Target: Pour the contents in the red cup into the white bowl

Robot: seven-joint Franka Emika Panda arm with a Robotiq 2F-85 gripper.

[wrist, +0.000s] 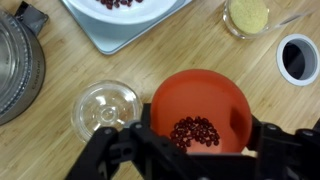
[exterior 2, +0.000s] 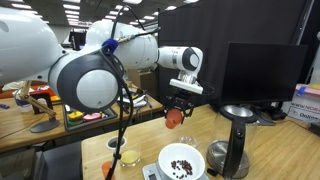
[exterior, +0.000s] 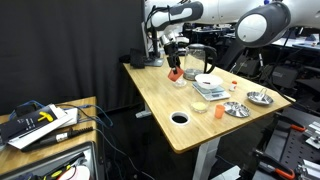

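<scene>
My gripper [wrist: 200, 142] is shut on the red cup [wrist: 200, 105], with one finger on each side of it. The cup holds a small heap of dark red beans. In both exterior views the cup [exterior: 175, 72] [exterior 2: 175, 118] hangs above the table, not yet over the white bowl [exterior: 208, 82] [exterior 2: 182, 160]. The white bowl sits on a grey scale and has dark beans in it. In the wrist view only part of it shows at the top edge.
A clear glass dish [wrist: 108, 107] lies just left of the cup, and a clear jug [wrist: 15, 65] stands further left. A small cup of yellow grains [wrist: 247, 15] and a table hole [wrist: 297, 58] are to the right. Metal dishes [exterior: 237, 108] and a paler orange cup [exterior: 218, 110] stand in front of the bowl in exterior view 1.
</scene>
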